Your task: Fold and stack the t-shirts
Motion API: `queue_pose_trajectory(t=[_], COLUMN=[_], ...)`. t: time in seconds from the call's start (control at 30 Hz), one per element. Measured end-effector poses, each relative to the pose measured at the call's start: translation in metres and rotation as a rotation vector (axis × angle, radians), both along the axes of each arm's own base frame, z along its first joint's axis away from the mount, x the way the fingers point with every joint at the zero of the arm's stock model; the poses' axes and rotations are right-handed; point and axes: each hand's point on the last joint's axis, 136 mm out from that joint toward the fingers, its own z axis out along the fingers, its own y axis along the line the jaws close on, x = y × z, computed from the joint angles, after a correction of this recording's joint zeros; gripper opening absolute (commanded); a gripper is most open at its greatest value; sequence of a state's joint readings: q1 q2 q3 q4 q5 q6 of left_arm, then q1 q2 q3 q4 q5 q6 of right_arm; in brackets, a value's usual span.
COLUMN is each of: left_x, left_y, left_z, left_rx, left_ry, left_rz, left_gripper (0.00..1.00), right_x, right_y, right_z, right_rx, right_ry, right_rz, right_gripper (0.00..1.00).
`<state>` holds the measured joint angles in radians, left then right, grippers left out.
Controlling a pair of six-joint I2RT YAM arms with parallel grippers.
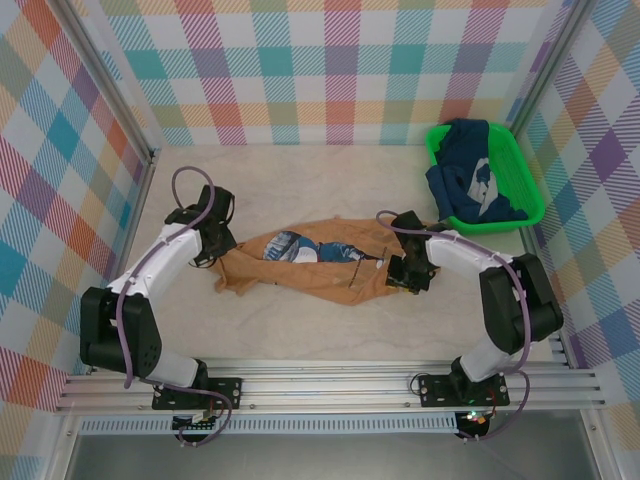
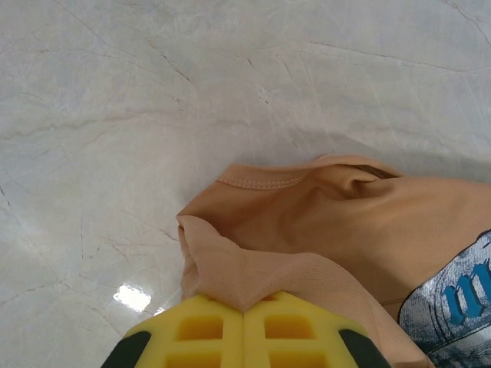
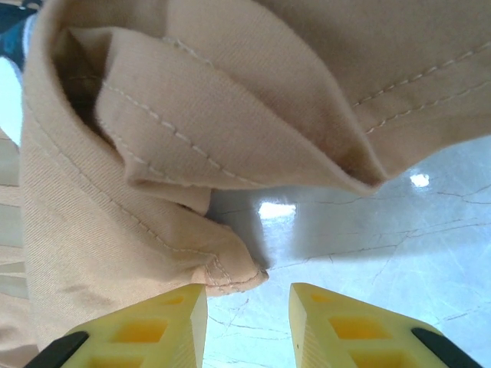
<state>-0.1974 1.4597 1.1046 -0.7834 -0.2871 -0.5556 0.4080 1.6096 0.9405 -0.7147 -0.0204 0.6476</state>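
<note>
The tan-orange t-shirt [image 1: 310, 265] is lying crumpled on the worktop [image 1: 300, 190], its long axis running from one gripper to the other. The left gripper [image 2: 244, 310] is pinching one end, jaws clenched on cloth. The right gripper [image 3: 247, 295] is hovering with jaws released, and a hem corner is lying just ahead of one pad, not between them. The navy t-shirt [image 1: 470, 180] is sitting in the green basket [image 1: 492, 227] beyond the right jaws, blocking nothing.

Shirt [image 1: 310, 262] on table [image 1: 300, 190]; second shirt [image 1: 465, 175], apparently, in basket [image 1: 525, 175] far right.
</note>
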Motion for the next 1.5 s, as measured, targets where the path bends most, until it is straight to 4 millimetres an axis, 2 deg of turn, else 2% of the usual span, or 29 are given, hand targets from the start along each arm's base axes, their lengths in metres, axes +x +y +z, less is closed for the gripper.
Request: queue_pose_trajectory(t=[0.2,0.33,0.43,0.6,0.73,0.87,0.9,0.93,0.97,1.07,1.1,1.17,1.23,1.3,1.33,1.37,1.4,1.47,1.5], left_x=[0.002,0.003,0.005,0.017,0.029,0.034,0.036,0.037,0.039,0.045,0.046,0.046,0.045,0.030,0.022,0.012,0.004,-0.013,-0.018], left_y=[0.001,0.005,0.009,0.020,0.025,0.031,0.033,0.036,0.039,0.053,0.058,0.061,0.061,0.060,0.059,0.058,0.057,0.049,0.046], left_z=[0.000,-0.006,-0.009,-0.010,-0.014,-0.021,-0.024,-0.029,-0.033,-0.051,-0.055,-0.054,-0.046,-0.032,-0.026,-0.019,-0.015,-0.015,-0.018], left_rx=[0.005,0.017,0.031,0.080,0.129,0.192,0.206,0.228,0.242,0.272,0.278,0.284,0.277,0.249,0.235,0.213,0.194,0.134,0.109], left_ry=[0.002,0.023,0.038,0.054,0.075,0.108,0.116,0.132,0.144,0.183,0.190,0.184,0.146,0.102,0.080,0.054,0.034,0.007,0.009], left_rz=[-0.002,-0.003,-0.002,-0.015,-0.047,-0.089,-0.098,-0.114,-0.119,-0.112,-0.104,-0.093,-0.075,-0.041,-0.026,-0.008,-0.001,-0.002,-0.013], left_gripper=[0.00,0.00,0.00,0.00,0.00,0.07,0.11,0.22,0.41,0.85,0.89,0.88,0.84,0.81,0.77,0.64,0.56,0.49,0.49], right_x=[-0.002,0.004,0.006,0.001,-0.008,-0.018,-0.019,-0.019,-0.019,-0.021,-0.021,-0.019,-0.014,-0.008,-0.007,-0.005,-0.005,-0.004,-0.003], right_y=[0.006,0.011,0.012,-0.001,-0.016,-0.028,-0.029,-0.029,-0.028,-0.026,-0.024,-0.022,-0.019,-0.016,-0.016,-0.016,-0.016,-0.018,-0.018], right_z=[-0.015,-0.015,-0.013,-0.009,0.005,0.014,0.015,0.015,0.014,0.009,0.007,0.005,0.006,0.008,0.009,0.010,0.010,0.010,0.010], right_rx=[-0.023,-0.026,-0.036,-0.105,-0.159,-0.183,-0.184,-0.183,-0.177,-0.170,-0.168,-0.166,-0.160,-0.156,-0.154,-0.152,-0.151,-0.151,-0.151], right_ry=[0.049,0.052,0.042,0.044,0.025,0.020,0.023,0.024,0.028,0.053,0.062,0.074,0.071,0.060,0.055,0.051,0.050,0.050,0.049], right_rz=[0.011,0.006,0.003,-0.001,0.007,0.007,0.007,0.006,0.007,0.014,0.016,0.021,0.028,0.033,0.034,0.036,0.034,0.037,0.037], right_gripper=[0.27,0.07,0.00,0.00,0.00,0.00,0.00,0.00,0.00,0.00,0.00,0.00,0.00,0.00,0.00,0.00,0.00,0.00,0.00])
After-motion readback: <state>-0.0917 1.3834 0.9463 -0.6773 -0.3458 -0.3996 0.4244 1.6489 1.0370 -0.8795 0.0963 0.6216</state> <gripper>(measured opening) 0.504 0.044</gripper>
